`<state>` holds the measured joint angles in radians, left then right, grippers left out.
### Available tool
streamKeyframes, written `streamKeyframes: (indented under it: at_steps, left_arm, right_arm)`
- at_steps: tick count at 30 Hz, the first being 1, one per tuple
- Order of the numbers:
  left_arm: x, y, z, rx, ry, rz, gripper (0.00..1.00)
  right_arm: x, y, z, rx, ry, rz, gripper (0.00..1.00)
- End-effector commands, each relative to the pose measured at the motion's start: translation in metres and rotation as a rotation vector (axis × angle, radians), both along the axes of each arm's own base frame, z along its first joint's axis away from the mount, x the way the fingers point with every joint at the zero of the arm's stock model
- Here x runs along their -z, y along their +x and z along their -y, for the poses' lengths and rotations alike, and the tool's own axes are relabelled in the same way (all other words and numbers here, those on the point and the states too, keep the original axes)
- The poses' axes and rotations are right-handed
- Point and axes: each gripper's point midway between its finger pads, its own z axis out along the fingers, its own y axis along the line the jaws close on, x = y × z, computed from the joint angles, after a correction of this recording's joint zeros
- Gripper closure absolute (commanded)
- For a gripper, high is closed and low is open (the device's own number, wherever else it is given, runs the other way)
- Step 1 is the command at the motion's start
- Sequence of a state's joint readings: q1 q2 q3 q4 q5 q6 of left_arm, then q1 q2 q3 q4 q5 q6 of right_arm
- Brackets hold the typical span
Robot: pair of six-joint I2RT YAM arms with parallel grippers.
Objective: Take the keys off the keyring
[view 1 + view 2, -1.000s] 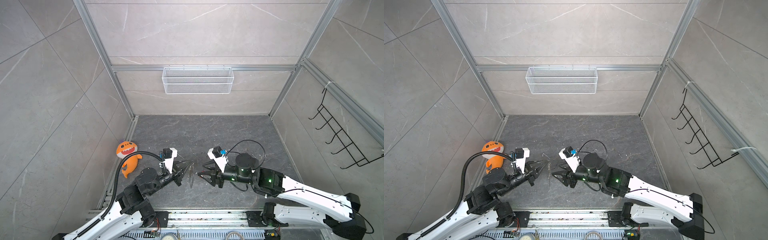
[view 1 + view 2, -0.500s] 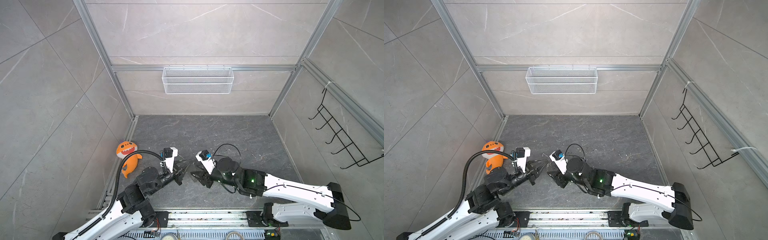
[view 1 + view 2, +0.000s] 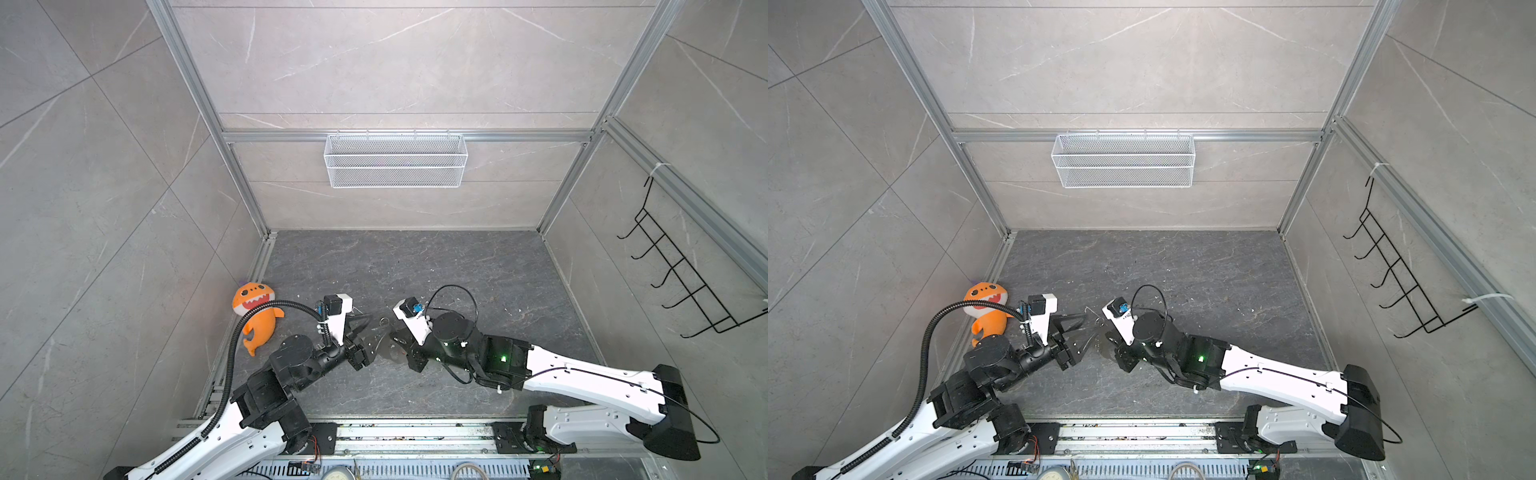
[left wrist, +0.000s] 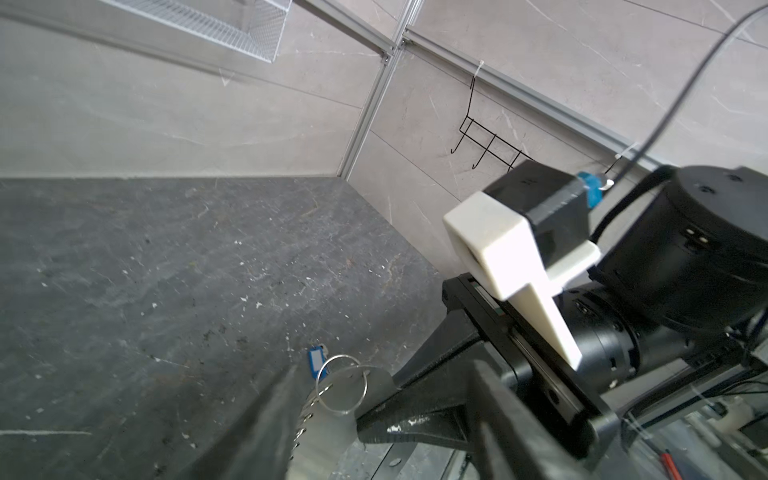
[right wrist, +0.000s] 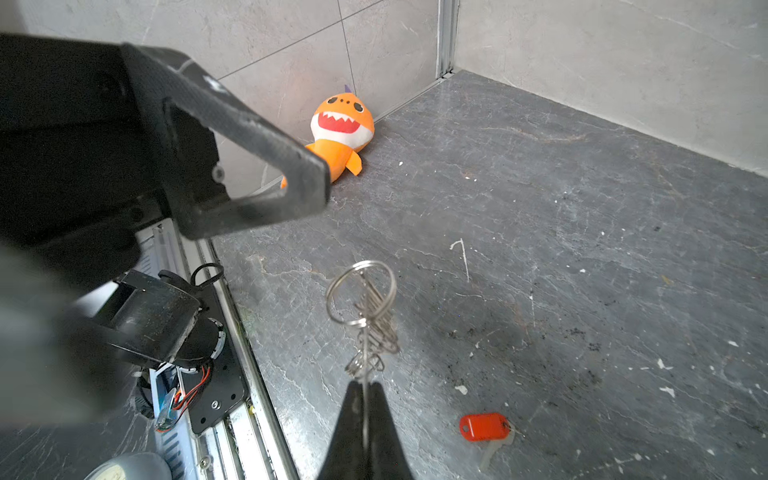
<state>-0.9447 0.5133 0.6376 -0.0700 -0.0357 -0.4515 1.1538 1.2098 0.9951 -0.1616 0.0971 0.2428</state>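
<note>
The bench [image 5: 582,249] carries both arms, which meet near its front edge. The left claw [image 3: 1088,330] stands wide open just beside the keyring and holds nothing. The right claw [image 5: 365,384] is fully closed, pinching the keyring [image 5: 374,322] by its thin edge, with the ring uppermost and clear of the bench. The red key [image 5: 484,427] lies loose on the bench. The blue key [image 4: 316,362] appears to lie beyond the ring.

Hazards: the narrow pinch may let the keyring pivot or slip. A careless reach by the open claw could strike the closed one or scatter the keys.
</note>
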Motion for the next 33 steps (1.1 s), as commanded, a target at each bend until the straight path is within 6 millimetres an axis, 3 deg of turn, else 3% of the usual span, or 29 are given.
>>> streamKeyframes:
  at_steps: [1, 5, 10, 21, 33]
  left_arm:
    - [-0.041, -0.003, -0.017, -0.046, -0.091, 0.079, 0.0]
    - [-0.053, -0.007, -0.032, -0.076, -0.109, 0.122, 0.0]
    - [-0.059, -0.01, -0.044, -0.109, -0.141, 0.151, 0.0]
    - [-0.056, -0.013, -0.04, -0.079, -0.167, 0.145, 0.0]
    - [-0.053, -0.015, -0.039, -0.065, -0.168, 0.137, 0.0]
  right_arm:
    - [0.003, 0.006, 0.001, -0.016, 0.016, -0.055, 1.0]
    - [0.014, 0.018, 0.001, -0.053, 0.032, -0.169, 1.0]
    - [0.039, 0.027, -0.015, -0.134, -0.023, -0.321, 1.0]
    - [0.091, 0.055, -0.063, -0.239, -0.03, -0.574, 1.0]
    - [0.165, 0.091, -0.071, -0.137, -0.129, -0.705, 1.0]
